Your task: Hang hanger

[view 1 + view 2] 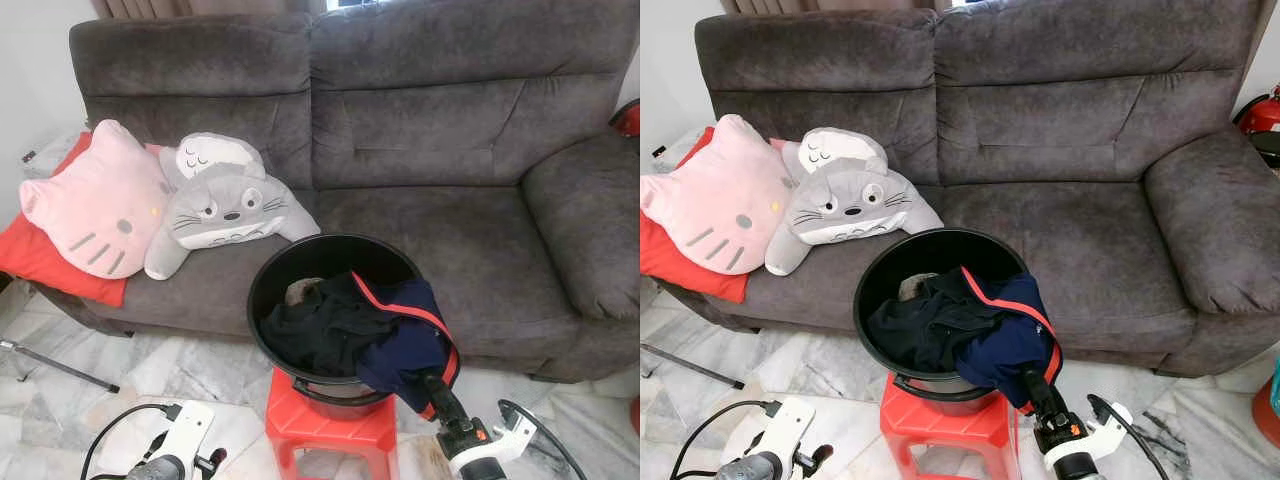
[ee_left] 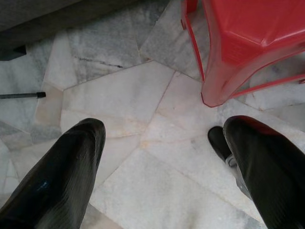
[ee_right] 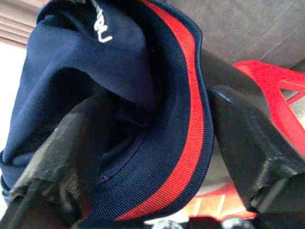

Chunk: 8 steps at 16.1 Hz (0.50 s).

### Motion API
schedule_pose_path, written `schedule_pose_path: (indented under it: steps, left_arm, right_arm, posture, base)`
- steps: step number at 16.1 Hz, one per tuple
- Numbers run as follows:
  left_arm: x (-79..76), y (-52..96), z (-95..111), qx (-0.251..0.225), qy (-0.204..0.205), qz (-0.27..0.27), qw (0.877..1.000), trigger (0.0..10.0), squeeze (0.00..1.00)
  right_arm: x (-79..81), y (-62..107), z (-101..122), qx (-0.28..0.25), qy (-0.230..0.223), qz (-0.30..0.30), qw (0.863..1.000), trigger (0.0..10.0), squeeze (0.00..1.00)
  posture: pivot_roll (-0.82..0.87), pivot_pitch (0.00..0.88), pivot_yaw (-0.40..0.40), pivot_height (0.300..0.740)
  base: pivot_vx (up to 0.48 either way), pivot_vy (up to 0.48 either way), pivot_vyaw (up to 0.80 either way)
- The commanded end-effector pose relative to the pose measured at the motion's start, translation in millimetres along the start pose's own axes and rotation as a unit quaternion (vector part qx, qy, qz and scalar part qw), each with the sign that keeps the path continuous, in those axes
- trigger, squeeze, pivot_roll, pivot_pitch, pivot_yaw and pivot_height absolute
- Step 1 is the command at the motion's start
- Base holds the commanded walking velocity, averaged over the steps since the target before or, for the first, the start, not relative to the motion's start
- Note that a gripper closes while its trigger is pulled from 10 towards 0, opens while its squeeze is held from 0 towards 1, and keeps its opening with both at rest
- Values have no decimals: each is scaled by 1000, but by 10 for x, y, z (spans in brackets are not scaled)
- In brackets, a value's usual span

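We reach our right gripper [image 3: 152, 143] up to the navy garment with red trim [image 1: 405, 340] draped over the near right rim of the black bucket [image 1: 262, 290]; its fingers spread around the hem. Our left gripper [image 2: 167, 157], fingers apart, hangs over the floor. We see no hanger.

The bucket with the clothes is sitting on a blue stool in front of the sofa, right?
Not quite. The stool is red, not blue, as the left eye view shows. The black bucket with the clothes does sit on it in front of the sofa.
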State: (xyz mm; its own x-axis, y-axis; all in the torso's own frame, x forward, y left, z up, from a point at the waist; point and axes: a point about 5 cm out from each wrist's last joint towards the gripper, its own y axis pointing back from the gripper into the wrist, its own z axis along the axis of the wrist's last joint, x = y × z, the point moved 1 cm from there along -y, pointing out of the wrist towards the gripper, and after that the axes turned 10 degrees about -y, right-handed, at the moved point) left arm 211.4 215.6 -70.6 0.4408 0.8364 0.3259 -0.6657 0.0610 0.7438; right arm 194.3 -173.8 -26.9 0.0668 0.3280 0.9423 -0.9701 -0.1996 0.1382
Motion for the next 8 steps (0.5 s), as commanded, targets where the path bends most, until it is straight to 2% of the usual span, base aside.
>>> schedule_pose_path:
  steps: [1, 8]
  left_arm:
    - [48, 24, -57, 7, -13, 5, 1000, 10000, 0]
    - [46, 21, -53, 8, -15, 6, 1000, 10000, 0]
  right_arm:
    - [67, -41, -381, 16, -55, 7, 998, 0, 0]
    - [20, -78, -375, 17, -59, 11, 998, 0, 0]
  posture:
    - [-171, 0, 137, 740]
    - [-171, 0, 137, 740]
  base:
    - [0, 0, 0]
    - [0, 0, 0]
